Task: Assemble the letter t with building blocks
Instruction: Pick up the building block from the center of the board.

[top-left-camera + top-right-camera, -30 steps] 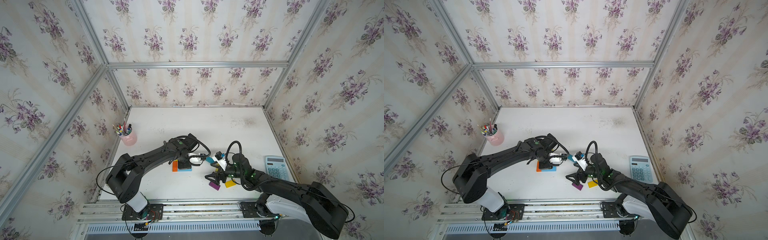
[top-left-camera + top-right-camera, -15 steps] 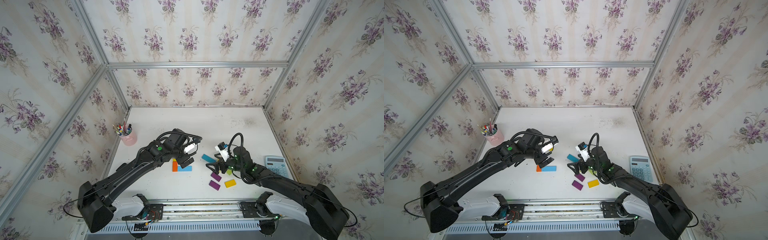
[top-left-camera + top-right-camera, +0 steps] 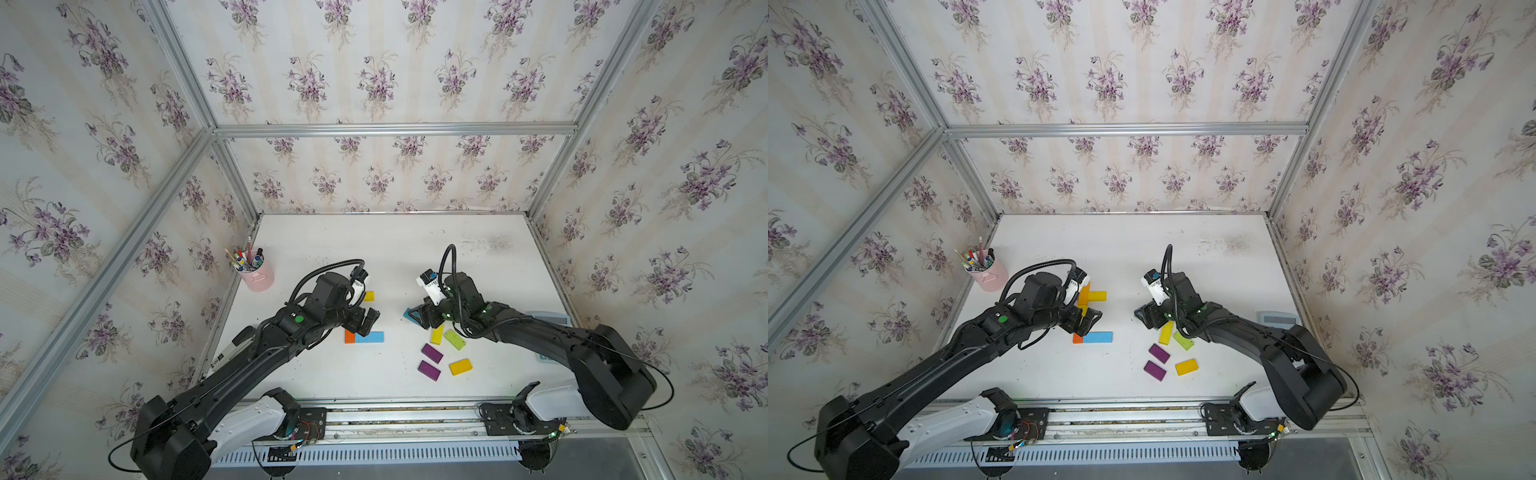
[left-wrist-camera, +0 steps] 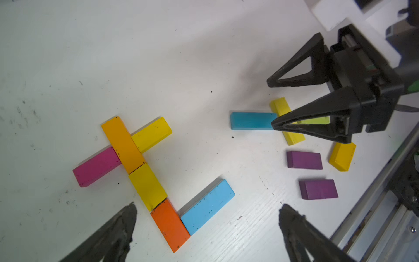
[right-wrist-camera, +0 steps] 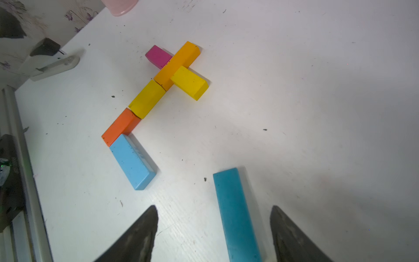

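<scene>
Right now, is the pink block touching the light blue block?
No, the pink block abuts the amber block; the light blue block lies apart.

Robot-lab booth dressed as a home study, floral wallpaper panels (image 3: pixel 374 83) hung in aluminium framing (image 3: pixel 395 129), two arms (image 3: pixel 249 365) were bolted to a rail (image 3: pixel 395 419) fronting a white counter (image 3: pixel 395 249), pink pen cup (image 3: pixel 258 276) and calculator (image 3: pixel 1278 319) sat on it.

The letter t (image 3: pixel 1097 337) lies left of the loose blocks (image 3: pixel 1158 353) (pen cup (image 3: pixel 990 276) farther left and behind).
</scene>
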Motion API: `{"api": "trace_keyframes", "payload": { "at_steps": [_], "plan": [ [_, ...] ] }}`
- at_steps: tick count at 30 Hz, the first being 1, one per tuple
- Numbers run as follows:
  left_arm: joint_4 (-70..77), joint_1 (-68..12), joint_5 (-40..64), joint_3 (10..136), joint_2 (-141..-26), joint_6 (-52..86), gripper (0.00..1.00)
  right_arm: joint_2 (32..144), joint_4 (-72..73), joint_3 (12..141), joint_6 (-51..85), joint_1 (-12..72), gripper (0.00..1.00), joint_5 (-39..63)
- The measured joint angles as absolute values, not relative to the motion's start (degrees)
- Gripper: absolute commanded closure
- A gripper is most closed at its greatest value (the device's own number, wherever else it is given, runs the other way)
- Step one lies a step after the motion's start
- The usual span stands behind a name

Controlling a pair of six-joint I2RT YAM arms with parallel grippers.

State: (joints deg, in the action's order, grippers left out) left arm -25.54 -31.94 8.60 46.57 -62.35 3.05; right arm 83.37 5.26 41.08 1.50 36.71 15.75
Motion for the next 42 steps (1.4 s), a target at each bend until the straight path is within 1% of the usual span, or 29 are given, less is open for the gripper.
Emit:
{"api": "trace_keyframes", "payload": {
  "at_steps": [1, 2, 4, 7, 10, 13, 16, 19, 22, 35, 37, 42],
  "plan": [
    [-25.4, -31.0, 8.6, 46.6, -63.6, 4.1, 0.0, 85.1, 4.6, 42.7, 1.1, 36.7, 0.39, 15.6],
    [-25.4, -30.2, 8.9, 46.6, -64.5, 4.8, 0.0, 86.5, 3.9, 44.2, 0.6, 36.7, 0.43, 15.3],
    [-24.8, -28.3, 11.0, 46.4, -65.8, 6.8, 0.0, 88.8, 2.2, 46.6, -0.5, 36.7, 0.45, 14.4],
    [-22.2, -25.2, 16.5, 45.3, -66.1, 9.4, 0.0, 91.1, -0.4, 48.8, -2.6, 36.8, 0.51, 13.3],
    [-20.1, -22.6, 22.8, 44.8, -66.4, 11.7, 0.0, 93.3, -3.7, 50.6, -4.9, 37.0, 0.52, 12.8],
    [-19.0, -21.2, 28.3, 45.4, -68.4, 13.5, 0.0, 96.1, -7.2, 53.0, -7.1, 37.4, 0.59, 12.2],
    [-17.5, -19.8, 33.4, 45.6, -70.7, 16.0, 0.0, 98.4, -9.7, 54.7, -8.6, 37.9, 0.59, 11.4],
    [-16.0, -18.8, 36.3, 45.6, -72.4, 18.1, 0.0, 98.7, -11.4, 54.8, -9.2, 38.5, 0.57, 11.4],
    [-14.7, -18.2, 38.4, 45.6, -73.8, 20.1, 0.0, 98.7, -12.2, 54.5, -9.6, 38.9, 0.58, 11.2],
    [-13.3, -18.0, 40.6, 45.2, -72.8, 21.5, 0.0, 100.9, -15.4, 55.3, -10.3, 40.9, 0.6, 5.5],
    [-13.2, -18.0, 40.4, 44.5, -72.0, 21.5, 0.0, 100.9, -15.4, 55.2, -10.3, 40.9, 0.63, 4.7],
    [-13.1, -18.0, 40.3, 43.9, -71.3, 21.5, 0.0, 100.6, -15.0, 54.8, -10.0, 41.1, 0.73, 3.5]
  ]
}}
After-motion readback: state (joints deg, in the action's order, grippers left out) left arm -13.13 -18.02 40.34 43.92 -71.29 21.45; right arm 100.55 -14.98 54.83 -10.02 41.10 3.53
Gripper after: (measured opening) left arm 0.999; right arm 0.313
